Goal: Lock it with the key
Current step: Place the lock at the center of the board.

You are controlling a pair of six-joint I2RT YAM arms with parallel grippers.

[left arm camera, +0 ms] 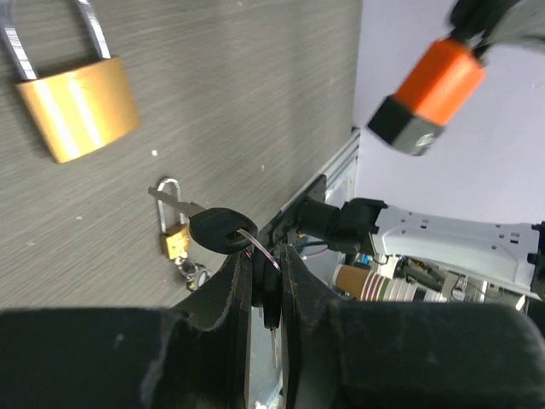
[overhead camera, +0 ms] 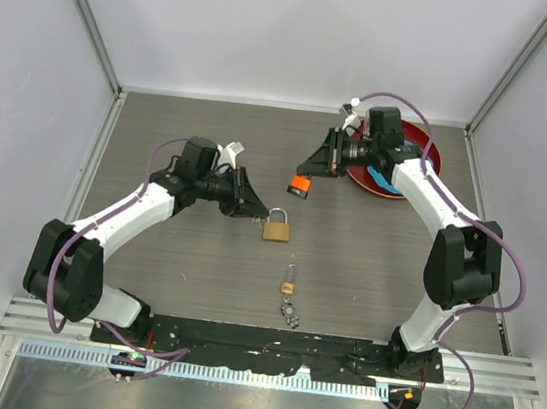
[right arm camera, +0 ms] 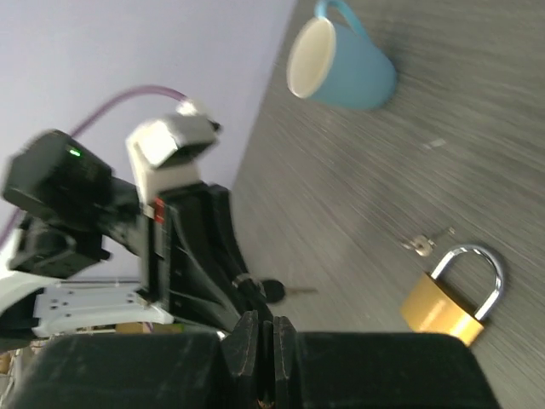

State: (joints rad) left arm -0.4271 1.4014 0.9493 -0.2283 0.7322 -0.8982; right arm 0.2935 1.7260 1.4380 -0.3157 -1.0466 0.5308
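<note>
Pinching the black-headed metal key (left arm camera: 223, 230) ready for insertion, the left tool (left arm camera: 266, 268) faces the brass padlock (left arm camera: 78, 106) ahead; the right tool (overhead camera: 314, 167) clamps the orange object.

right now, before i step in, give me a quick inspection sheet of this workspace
surface: grey table, no spills seen
job's things: black-headed key on its ring, held in the air; orange object, dark at one end, held off the table; big brass padlock lying flat between the arms
clutter: small brass padlock with a keychain, red plate, blue mug
grippers: left gripper shut on the black-headed key's bunch; right gripper shut, the orange object at its tip
cables: purple cables along both arms, not touching the table things
surroundings: white walls; paper cups beyond the table edge
</note>
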